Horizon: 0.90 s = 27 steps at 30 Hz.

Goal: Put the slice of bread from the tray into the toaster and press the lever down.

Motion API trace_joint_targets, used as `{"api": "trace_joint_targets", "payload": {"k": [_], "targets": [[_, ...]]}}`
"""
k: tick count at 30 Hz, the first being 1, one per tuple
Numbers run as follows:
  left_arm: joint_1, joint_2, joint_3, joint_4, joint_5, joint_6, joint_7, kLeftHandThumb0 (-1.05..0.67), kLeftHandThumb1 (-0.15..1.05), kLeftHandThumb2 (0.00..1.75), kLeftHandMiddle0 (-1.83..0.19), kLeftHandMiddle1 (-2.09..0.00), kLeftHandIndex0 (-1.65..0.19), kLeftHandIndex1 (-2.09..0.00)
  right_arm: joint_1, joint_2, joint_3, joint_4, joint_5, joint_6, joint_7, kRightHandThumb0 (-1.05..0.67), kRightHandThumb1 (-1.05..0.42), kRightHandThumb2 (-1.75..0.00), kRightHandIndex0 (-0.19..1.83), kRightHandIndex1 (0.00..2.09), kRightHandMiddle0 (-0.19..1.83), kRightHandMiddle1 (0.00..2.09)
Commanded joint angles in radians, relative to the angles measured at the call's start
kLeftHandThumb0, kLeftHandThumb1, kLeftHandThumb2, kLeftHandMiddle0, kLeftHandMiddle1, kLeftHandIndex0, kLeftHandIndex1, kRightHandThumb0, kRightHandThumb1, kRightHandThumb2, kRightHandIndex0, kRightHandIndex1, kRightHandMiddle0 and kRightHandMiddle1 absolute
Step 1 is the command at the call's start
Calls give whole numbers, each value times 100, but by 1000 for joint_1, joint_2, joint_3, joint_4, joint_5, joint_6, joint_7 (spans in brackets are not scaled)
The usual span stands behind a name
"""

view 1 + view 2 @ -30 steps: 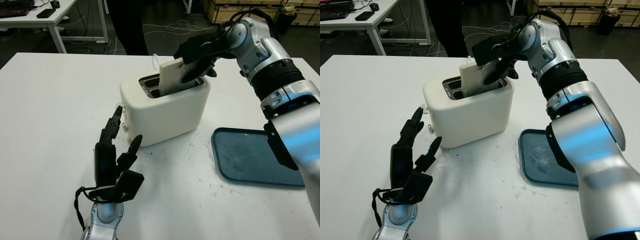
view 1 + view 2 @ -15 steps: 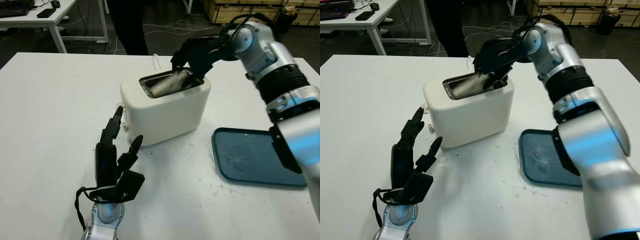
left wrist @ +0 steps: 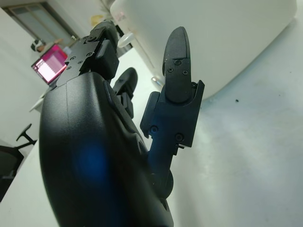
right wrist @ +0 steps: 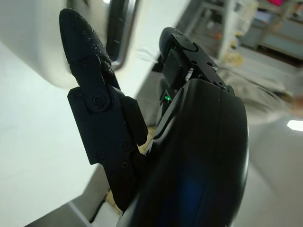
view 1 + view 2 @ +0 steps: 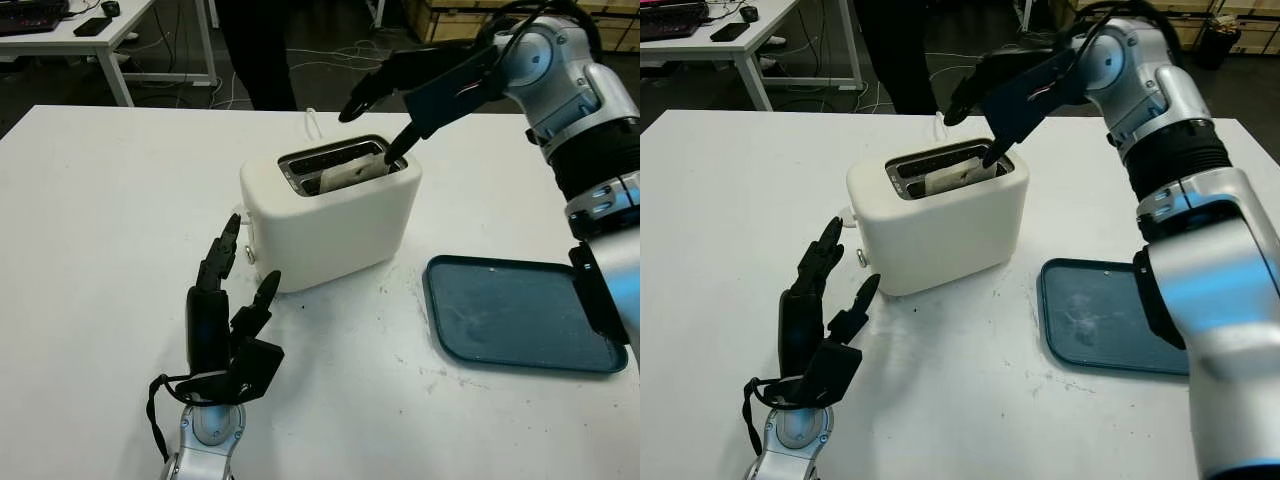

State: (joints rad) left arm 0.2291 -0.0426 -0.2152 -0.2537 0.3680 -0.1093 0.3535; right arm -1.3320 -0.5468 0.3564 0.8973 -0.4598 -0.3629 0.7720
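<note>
The white toaster [image 5: 330, 215] stands mid-table. The slice of bread [image 5: 352, 171] sits low in its nearer slot, only the top edge showing. My right hand [image 5: 400, 98] hovers open just above the toaster's right end, one fingertip close to the slot, holding nothing. The teal tray [image 5: 520, 315] lies bare to the right. My left hand [image 5: 228, 310] hovers open above the table just in front of the toaster's left end, near the lever side [image 5: 245, 245].
A person in dark trousers [image 5: 255, 50] stands behind the table's far edge. A white cable [image 5: 312, 122] trails behind the toaster. A desk with a keyboard [image 5: 40, 25] stands at the back left.
The bread has dropped from the right hand down into the slot. The right hand let go and lifted above the toaster. The left hand has stayed put.
</note>
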Motion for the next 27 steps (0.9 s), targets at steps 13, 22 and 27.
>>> {"api": "trace_joint_targets", "payload": {"k": [13, 22, 27], "targets": [[-36, 75, 115, -71, 58, -27, -23, -45, 91, 9, -16, -61, -36, -3, 631, 55, -354, -217, 276, -416, -671, -23, -80, -1, 89, 27, 86, 3], [-157, 308, 283, -102, 201, -69, -55, -23, 69, 1, -59, -77, -75, -21, 1137, 203, -410, -491, 495, -382, -642, -22, -87, -1, 94, 17, 88, 2], [-225, 461, 350, -67, 170, -160, -123, -5, 62, 0, -88, -82, -98, -28, 1265, 241, -410, -584, 523, -323, -618, -17, -91, -1, 98, 14, 90, 2]]}}
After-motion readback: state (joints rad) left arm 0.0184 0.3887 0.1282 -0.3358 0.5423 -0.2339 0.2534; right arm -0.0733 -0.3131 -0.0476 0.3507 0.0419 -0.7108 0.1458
